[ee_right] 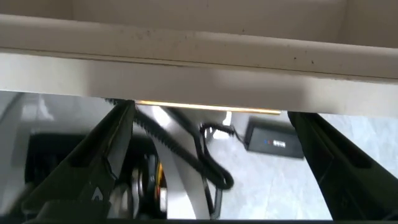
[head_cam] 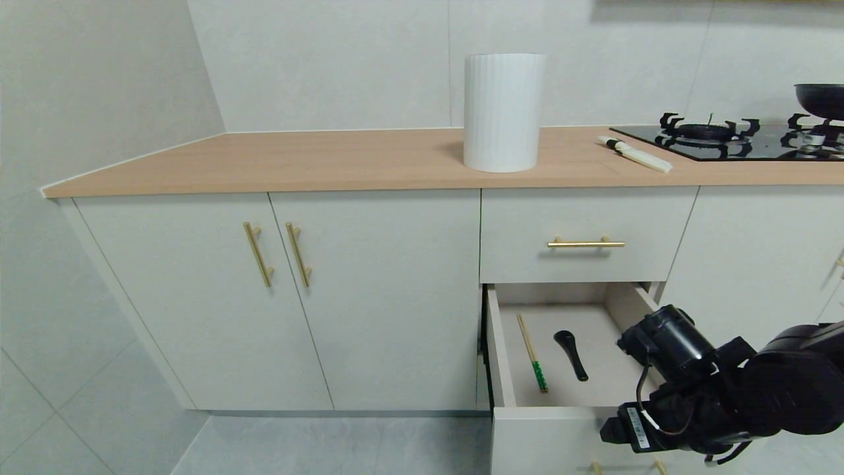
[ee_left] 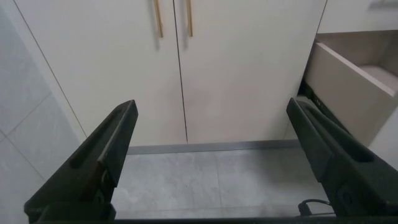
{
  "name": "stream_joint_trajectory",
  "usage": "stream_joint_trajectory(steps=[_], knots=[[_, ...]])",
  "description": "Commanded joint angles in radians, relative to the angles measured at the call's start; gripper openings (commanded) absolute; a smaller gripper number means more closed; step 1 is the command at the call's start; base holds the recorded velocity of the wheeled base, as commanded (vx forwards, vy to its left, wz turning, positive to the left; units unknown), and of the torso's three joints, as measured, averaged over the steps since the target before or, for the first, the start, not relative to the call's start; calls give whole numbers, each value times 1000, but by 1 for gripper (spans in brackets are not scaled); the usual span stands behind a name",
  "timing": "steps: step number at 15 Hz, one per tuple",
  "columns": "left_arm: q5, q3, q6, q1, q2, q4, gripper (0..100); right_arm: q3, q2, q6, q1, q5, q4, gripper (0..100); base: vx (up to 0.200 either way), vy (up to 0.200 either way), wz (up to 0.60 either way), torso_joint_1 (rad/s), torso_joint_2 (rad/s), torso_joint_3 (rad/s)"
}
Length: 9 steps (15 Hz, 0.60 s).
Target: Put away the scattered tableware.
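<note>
Chopsticks (head_cam: 531, 356), spoon (head_cam: 571, 355) in drawer (head_cam: 499, 353)

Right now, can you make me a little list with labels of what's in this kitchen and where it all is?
Drawer: lower white drawer, open
Inside drawer: wooden chopsticks with green ends and short black spoon, lying apart
Countertop: wooden top with tall white ribbed canister and pale long utensil
Stove: black gas hob with dark pan
Left gripper: open, facing white cabinet doors
Right gripper: open, low by that drawer's front
</note>
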Motion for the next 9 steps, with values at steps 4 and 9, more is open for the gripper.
stream_joint_trajectory(steps=[4,9], knots=[[0,0,0,1,0,0,100,-104,107,-26,-73,1,-38,100,0,0,0,0,0,0],[0,0,0,1,0,0,100,-293,271,-35,-138,-3,-57,100,0,0,0,0,0,0]])
